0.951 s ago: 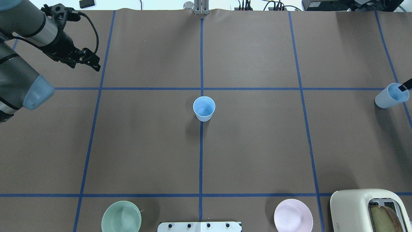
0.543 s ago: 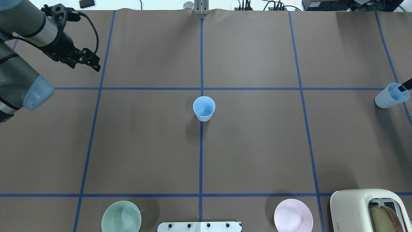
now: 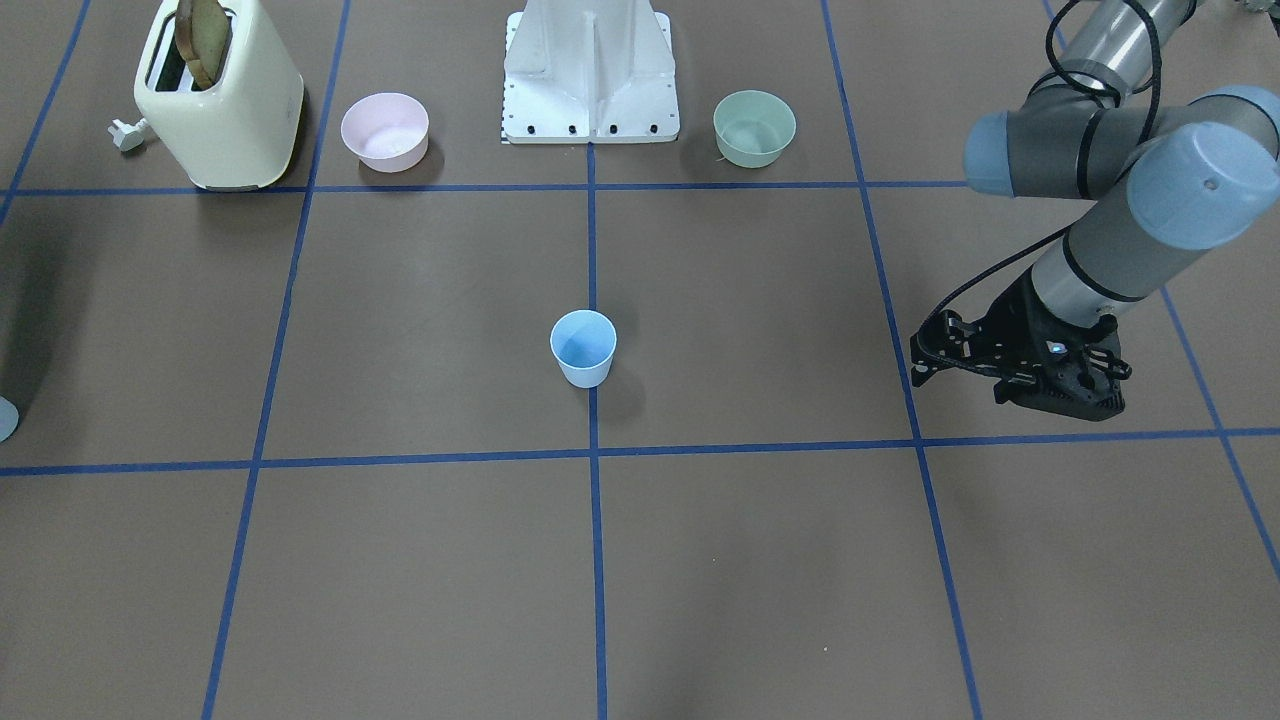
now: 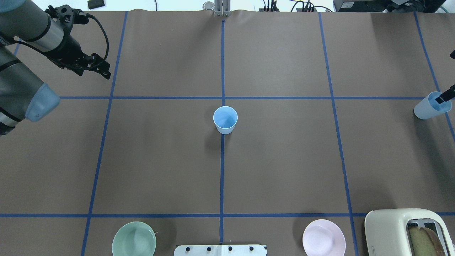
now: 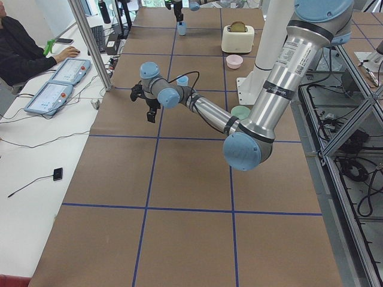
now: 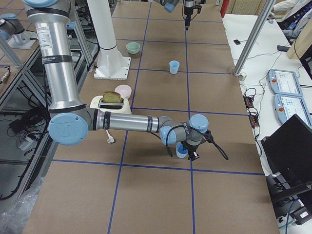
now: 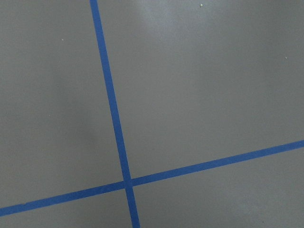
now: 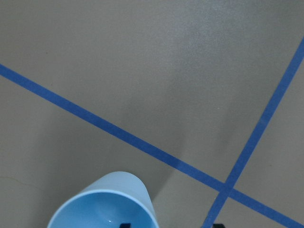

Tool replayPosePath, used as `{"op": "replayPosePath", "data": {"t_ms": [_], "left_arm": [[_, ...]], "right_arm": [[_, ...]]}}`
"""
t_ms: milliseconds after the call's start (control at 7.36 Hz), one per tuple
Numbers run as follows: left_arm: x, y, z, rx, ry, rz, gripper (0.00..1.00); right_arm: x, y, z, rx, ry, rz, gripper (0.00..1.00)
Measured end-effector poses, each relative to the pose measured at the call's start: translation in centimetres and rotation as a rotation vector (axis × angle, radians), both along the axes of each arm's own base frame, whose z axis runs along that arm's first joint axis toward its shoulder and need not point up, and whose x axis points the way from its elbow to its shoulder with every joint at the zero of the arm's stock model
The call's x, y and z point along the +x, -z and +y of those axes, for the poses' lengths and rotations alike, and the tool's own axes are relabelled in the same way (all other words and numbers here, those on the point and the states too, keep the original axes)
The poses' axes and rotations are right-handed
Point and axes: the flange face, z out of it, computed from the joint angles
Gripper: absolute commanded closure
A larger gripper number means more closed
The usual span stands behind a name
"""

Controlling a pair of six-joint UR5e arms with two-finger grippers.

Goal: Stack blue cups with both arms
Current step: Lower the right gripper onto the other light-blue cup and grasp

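Observation:
One blue cup (image 4: 225, 120) stands upright on the centre tape line, also in the front view (image 3: 583, 347). The second blue cup (image 4: 428, 106) stands at the table's right edge. My right gripper (image 8: 169, 224) is over its rim. One fingertip (image 4: 445, 96) is inside the cup and the other outside the wall, with the jaws apart. The right wrist view shows this cup (image 8: 104, 206) at the bottom edge. My left gripper (image 4: 102, 67) hangs open and empty over the far left of the table, far from both cups.
A cream toaster (image 4: 408, 231) holding bread, a pink bowl (image 4: 324, 237), a pale green bowl (image 4: 134, 239) and the white pedestal (image 3: 590, 70) stand along the robot's side. Blue tape lines grid the brown table. An operator (image 5: 18, 54) sits beyond the far edge.
The right gripper's finger has moved slightly down and inward into the cup at the right edge. The cups and the left arm have not moved.

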Motion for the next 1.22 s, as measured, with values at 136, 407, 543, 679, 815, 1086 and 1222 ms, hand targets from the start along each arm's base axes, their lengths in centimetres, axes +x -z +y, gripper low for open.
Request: {"op": "replayPosePath", "data": {"t_ms": [136,407,543,679,815,1086,1222], "left_arm": [[0.0,0.0,0.0,-0.001,0.0,0.0,0.03],[0.0,0.0,0.0,-0.001,-0.001,0.0,0.03],[0.0,0.0,0.0,-0.002,-0.001,0.0,0.03],[0.0,0.0,0.0,-0.001,-0.001,0.0,0.03],[0.0,0.0,0.0,-0.001,-0.001,0.0,0.03],[0.0,-0.1,0.0,-0.003,0.0,-0.002,0.03],[0.0,-0.1,0.0,-0.003,0.0,-0.002,0.03]], "right_arm": [[-0.6,0.1,0.1,0.001,0.01,0.0,0.64],[-0.9,0.4,0.0,0.007,0.016,-0.002,0.9],[-1.0,0.7,-0.1,0.012,0.016,-0.003,1.0],[-1.0,1.0,-0.3,0.017,0.016,-0.004,1.0],[-1.0,1.1,-0.4,0.02,0.015,-0.004,1.0],[-1.1,2.0,-1.0,0.026,0.004,-0.008,1.0],[-1.3,2.9,-1.7,0.026,-0.012,-0.013,1.0]]}}
